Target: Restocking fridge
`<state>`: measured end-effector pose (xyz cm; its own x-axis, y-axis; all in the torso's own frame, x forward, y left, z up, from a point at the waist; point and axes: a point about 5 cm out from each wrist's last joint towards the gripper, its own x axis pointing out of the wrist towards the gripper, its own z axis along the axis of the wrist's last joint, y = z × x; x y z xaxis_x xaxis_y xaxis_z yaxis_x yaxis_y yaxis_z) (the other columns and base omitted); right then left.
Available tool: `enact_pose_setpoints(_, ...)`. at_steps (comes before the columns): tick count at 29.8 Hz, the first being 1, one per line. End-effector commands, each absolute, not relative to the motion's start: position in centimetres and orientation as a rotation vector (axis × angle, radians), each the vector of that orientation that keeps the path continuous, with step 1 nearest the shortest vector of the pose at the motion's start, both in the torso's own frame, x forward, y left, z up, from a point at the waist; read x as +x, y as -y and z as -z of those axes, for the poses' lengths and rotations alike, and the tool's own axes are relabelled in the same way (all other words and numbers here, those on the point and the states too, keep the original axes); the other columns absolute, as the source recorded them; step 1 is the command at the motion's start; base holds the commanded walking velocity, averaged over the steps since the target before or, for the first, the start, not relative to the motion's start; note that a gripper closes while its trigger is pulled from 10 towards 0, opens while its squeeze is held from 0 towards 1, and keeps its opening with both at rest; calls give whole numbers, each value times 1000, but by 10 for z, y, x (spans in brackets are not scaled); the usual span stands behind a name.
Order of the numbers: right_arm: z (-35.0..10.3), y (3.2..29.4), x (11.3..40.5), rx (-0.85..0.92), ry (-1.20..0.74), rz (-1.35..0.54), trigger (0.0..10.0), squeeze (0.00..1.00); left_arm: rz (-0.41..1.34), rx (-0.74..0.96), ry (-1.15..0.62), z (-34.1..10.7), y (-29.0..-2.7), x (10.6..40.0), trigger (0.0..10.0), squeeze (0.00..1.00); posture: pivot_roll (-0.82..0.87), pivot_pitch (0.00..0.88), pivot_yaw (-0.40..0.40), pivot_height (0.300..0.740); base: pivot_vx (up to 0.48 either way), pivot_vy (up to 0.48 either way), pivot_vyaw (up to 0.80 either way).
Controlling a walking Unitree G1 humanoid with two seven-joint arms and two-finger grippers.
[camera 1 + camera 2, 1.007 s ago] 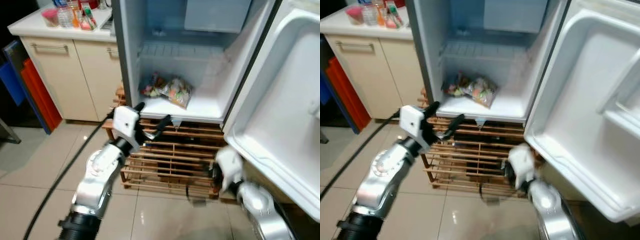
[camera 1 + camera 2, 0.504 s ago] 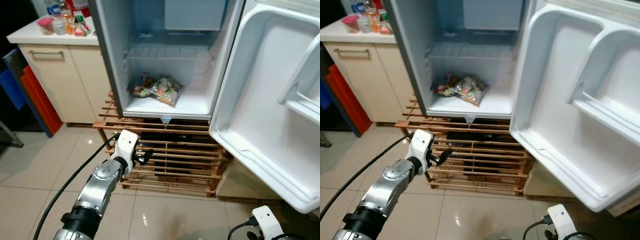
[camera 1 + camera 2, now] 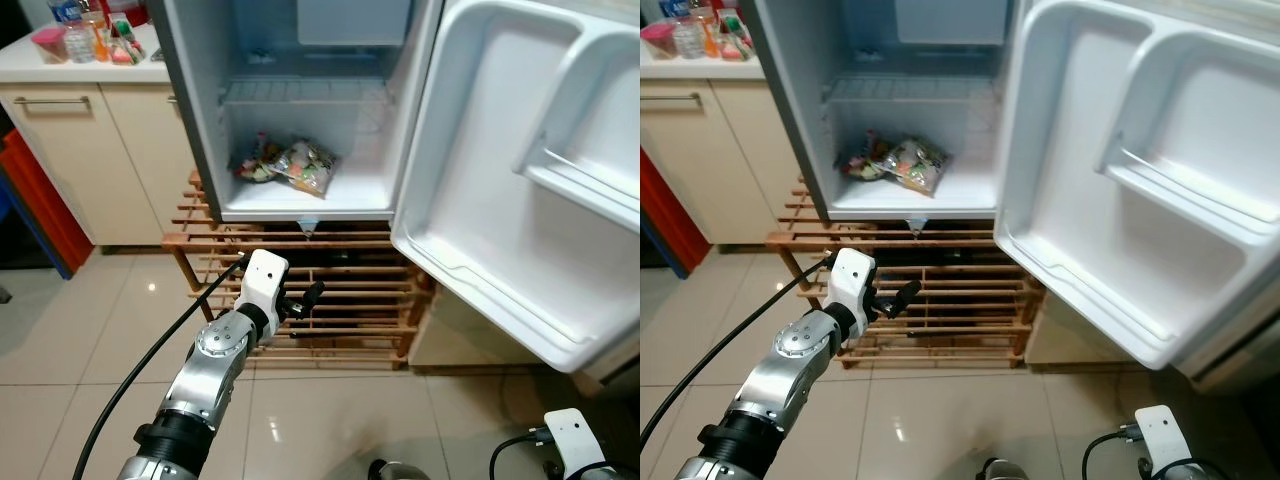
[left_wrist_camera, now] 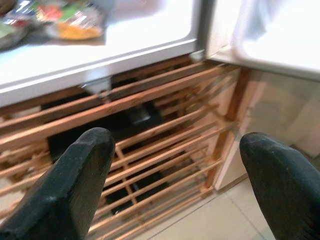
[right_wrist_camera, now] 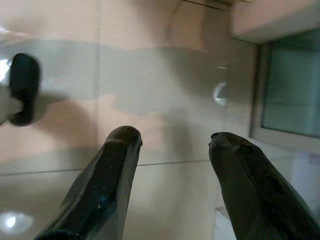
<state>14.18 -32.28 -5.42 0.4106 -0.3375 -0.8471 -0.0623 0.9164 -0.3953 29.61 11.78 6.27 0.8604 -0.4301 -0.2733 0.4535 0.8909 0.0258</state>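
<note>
The fridge [image 3: 350, 195] stands open, its white door [image 3: 520, 200] swung out to the right. Two clear bags of colourful food [image 3: 290, 165] lie on its bottom shelf. My left gripper [image 3: 302, 298] hangs open below the shelf, in front of the wooden slatted rack [image 3: 340, 300] under the fridge. In the left wrist view its fingers [image 4: 85, 170] are spread wide with nothing between them. My right arm hangs low at the bottom right, its white wrist housing [image 3: 570, 440] showing. The right gripper [image 5: 175, 137] is open above the tiled floor and holds nothing.
A beige cabinet [image 3: 90, 160] with a white counter [image 3: 60, 70] carrying small bottles stands left of the fridge. A black cable [image 3: 150, 370] trails from my left arm over the floor. The open door's lower edge juts out on the right at about rack height.
The camera has shifted right and pulled back. My left gripper dropped from the fridge's bottom edge to the rack. My right arm sank from the rack to the floor at bottom right.
</note>
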Motion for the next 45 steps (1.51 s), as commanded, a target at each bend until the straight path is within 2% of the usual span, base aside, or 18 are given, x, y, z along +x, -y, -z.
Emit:
enact_pose_setpoints(1, 49, 334, 143, -420, -1121, 247, 10000, 0, 450, 87, -257, -64, -119, 299, 10000, 0, -145, 0, 26, 740, 0, 0, 0)
enact_pose_setpoints(5, 36, 345, 157, -467, -1019, 388, 10000, 0, 437, 90, -256, -64, -122, 301, 10000, 0, -144, 0, 27, 740, 0, 0, 0)
enact_pose_setpoints(6, 21, 360, 168, -520, -937, 474, 10000, 0, 434, 94, -254, -64, -123, 302, 10000, 0, -144, 0, 28, 740, 0, 0, 0)
enact_pose_setpoints(9, 11, 368, 174, -531, -890, 526, 10000, 0, 434, 100, -257, -64, -123, 302, 10000, 0, -144, 0, 28, 740, 0, 0, 0)
enact_pose_setpoints(14, -19, 377, 201, -583, -724, 649, 10000, 0, 404, 248, -515, -25, -136, 291, 10000, 0, -144, 0, 31, 740, 0, 0, 0)
enact_pose_setpoints(20, -35, 377, 222, -613, -650, 660, 10000, 0, 445, 269, -580, -14, -134, 282, 10000, 0, -143, 0, 38, 740, 0, 0, 0)
enact_pose_setpoints(25, -43, 360, 247, -521, -549, 581, 10000, 0, 455, 273, -572, -17, -130, 284, 10000, 0, -138, 0, 34, 740, 0, 0, 0)
enact_pose_setpoints(28, -45, 326, 268, -392, -455, 371, 10000, 0, 475, 289, -589, -13, -130, 281, 10000, 0, -136, 0, 32, 740, 0, 0, 0)
enact_pose_setpoints(32, -45, 304, 275, -314, -414, 232, 10000, 0, 488, 311, -594, -10, -131, 278, 10000, 0, -137, 0, 31, 740, 0, 0, 0)
enact_pose_setpoints(33, -44, 285, 272, -255, -417, 81, 10000, 0, 506, 351, -607, -7, -132, 276, 10000, 0, -138, 0, 30, 740, 0, 0, 0)
enact_pose_setpoints(34, -39, 267, 261, -205, -464, -83, 10000, 0, 561, 473, -654, 2, -137, 268, 10000, 0, -143, 0, 32, 740, 0, 0, 0)
enact_pose_setpoints(35, -39, 267, 261, -205, -464, -83, 10000, 0, 561, 473, -654, 2, -137, 268, 10000, 0, -143, 0, 32, 740, 0, 0, 0)
enact_pose_setpoints(36, -36, 254, 250, -166, -501, -200, 10000, 0, 601, 562, -689, 9, -141, 263, 10000, 0, -144, 0, 32, 740, 0, 0, 0)
enact_pose_setpoints(38, -21, 237, 200, -121, -696, -504, 10000, 0, 803, 1111, -776, 37, -166, 237, 10000, 0, -157, 0, 36, 740, 0, 0, 0)
enact_pose_setpoints(39, -17, 234, 181, -90, -759, -591, 10000, 0, 887, 1262, -821, 48, -177, 224, 10000, 0, -157, 0, 36, 740, 0, 0, 0)
enact_pose_setpoints(40, -17, 234, 181, -90, -759, -591, 10000, 0, 887, 1262, -821, 48, -177, 224, 10000, 0, -157, 0, 36, 740, 0, 0, 0)
enact_pose_setpoints(43, -15, 231, 158, -31, -838, -688, 10000, 0, 980, 1209, -965, 65, -187, 199, 10000, 0, -165, 0, 35, 740, 0, 0, 0)
enact_pose_setpoints(45, -9, 237, 139, -17, -913, -721, 10000, 0, 1079, 1188, -1065, 81, -186, 171, 10000, 0, -172, 0, 36, 740, 0, 0, 0)
